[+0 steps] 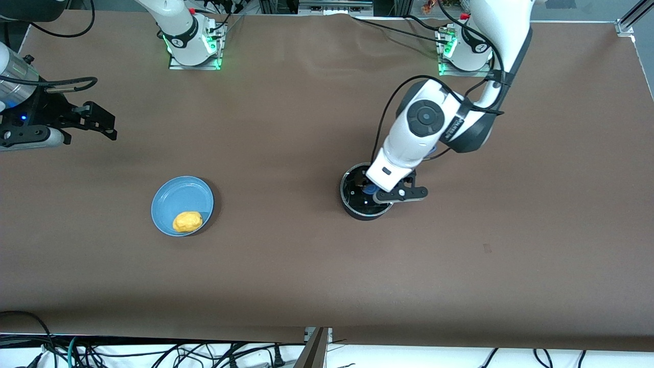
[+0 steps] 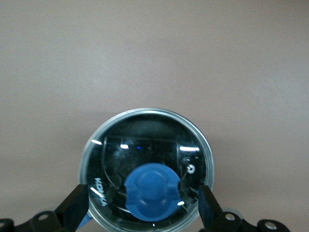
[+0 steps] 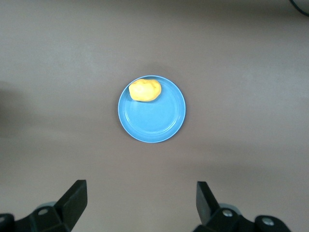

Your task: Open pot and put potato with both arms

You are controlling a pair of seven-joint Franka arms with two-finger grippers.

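The black pot stands on the table toward the left arm's end, with its glass lid on and the blue knob in the lid's middle. Its blue handle is mostly hidden under the left arm. My left gripper is open just above the lid, one finger on each side of the knob, apart from it. The yellow-orange potato lies on a light-blue plate. My right gripper is open and empty, up over bare table at the right arm's end.
The right wrist view shows the plate with the potato at its rim, well below my right gripper. Brown table spreads between plate and pot. Cables hang along the table's near edge.
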